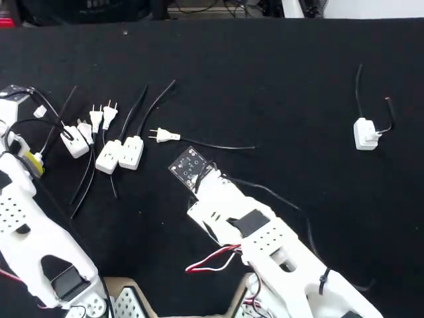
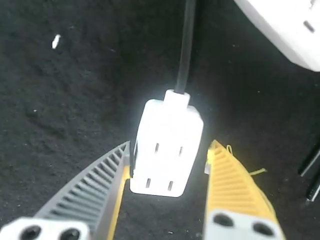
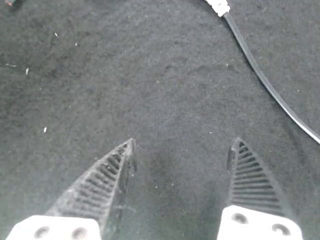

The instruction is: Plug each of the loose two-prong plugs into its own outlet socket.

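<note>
Two open hands over the black surface (image 1: pixel 278 79).
The left hand (image 2: pixel 170 145) has its fingers spread, with a white socket (image 2: pixel 167 125) lying between them and its black cord (image 2: pixel 185 45) leading away. The right hand (image 3: pixel 184 145) is open above bare surface, just short of a loose white plug (image 1: pixel 164 135) and beside its cable (image 3: pixel 270 85).

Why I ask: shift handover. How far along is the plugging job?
Not done yet: only the far-right socket seems to carry a plug. In hand: the left gripper is at an outlet socket; the right gripper is open over bare cloth. Left: the loose plug and three other plugs lie unplugged near four free sockets.
</note>
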Robot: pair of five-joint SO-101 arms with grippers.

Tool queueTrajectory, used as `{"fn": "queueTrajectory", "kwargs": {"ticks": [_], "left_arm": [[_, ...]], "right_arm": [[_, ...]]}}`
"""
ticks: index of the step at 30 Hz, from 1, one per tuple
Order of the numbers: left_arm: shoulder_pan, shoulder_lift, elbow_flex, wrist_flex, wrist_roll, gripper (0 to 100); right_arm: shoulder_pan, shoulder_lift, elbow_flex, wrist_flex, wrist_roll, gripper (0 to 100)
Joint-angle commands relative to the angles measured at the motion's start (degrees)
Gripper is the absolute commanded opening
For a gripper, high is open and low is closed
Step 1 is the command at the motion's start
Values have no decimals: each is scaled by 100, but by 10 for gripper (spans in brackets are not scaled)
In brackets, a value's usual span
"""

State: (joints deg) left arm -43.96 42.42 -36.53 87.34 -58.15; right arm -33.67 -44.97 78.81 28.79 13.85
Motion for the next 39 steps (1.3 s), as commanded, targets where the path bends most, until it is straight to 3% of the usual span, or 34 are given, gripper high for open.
{"fn": "queueTrajectory", "kwargs": {"ticks": [1,7,9,12,20,25,30,34,39], "left_arm": [[57,9,-541,290,-9,245],[101,123,-576,870,492,21],[101,62,-585,1081,624,65],[92,-35,-725,1363,993,25],[-171,-1371,-708,1354,3578,30],[-145,-2884,523,1354,4527,30],[813,-4563,2475,1319,4923,30],[2202,-5767,3679,844,5451,30],[4163,-6664,5147,141,5688,30]], "right_arm": [[-62,-145,-31,-141,18,279],[-62,-145,-31,-132,18,279],[-62,-145,-31,-132,18,279],[-62,-154,-31,-123,18,279],[-26,-189,-66,-105,-26,279],[308,-268,-330,334,-35,269],[1257,-963,-497,730,-826,18],[1873,-1622,-66,422,-1090,60],[2268,-2352,356,132,-1116,28]]}}
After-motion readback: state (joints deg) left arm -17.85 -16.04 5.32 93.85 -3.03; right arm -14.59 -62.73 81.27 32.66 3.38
